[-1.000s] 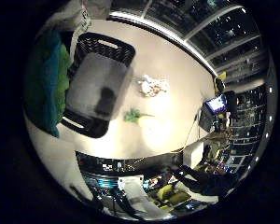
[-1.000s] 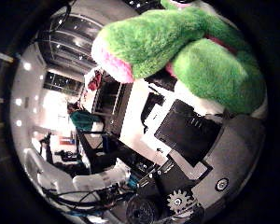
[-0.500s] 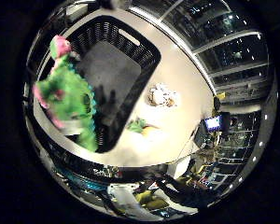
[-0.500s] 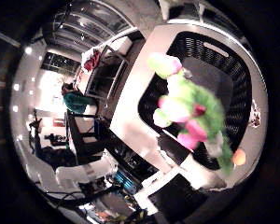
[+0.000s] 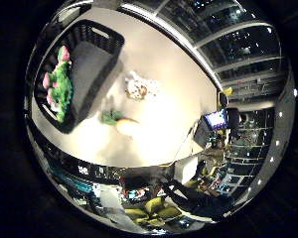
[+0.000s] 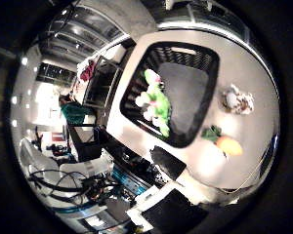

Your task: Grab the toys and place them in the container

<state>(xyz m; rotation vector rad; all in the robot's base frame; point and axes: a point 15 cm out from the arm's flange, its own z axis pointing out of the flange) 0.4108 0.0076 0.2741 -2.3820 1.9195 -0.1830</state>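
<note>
The right little finger side palm view gives us a wide look down onto a pale table (image 5: 169, 99). On it stands a black slatted basket (image 5: 102, 37), and inside that basket, against one long wall, lies a green plush toy (image 5: 61, 91) with pink patches at its ends. We see the rest of the basket floor as a bare grey surface. Outside the basket, on the open tabletop, lie two more toys: a white and brown plush toy (image 5: 137, 87) a little apart from the basket's side, and a plush carrot (image 5: 120, 122), orange with green leaves, near one of the basket's corners. The two are near each other but not touching. All three toys look small here, so we judge the palm to be well above the table. None of the hand shows in this view.

The right thumb side palm view shows us the same layout from a slightly different angle. The green toy lies inside the basket along one side wall, its pale and pink limbs pointing toward the slats. The white and brown toy and the carrot rest on the table beyond the basket's opposite side. Black and white parts of the hand (image 6: 158, 204) reach in from the view's edge, below the table's near rim. We cannot tell from these parts whether the fingers are straight or curled, and nothing lies between them.
</note>
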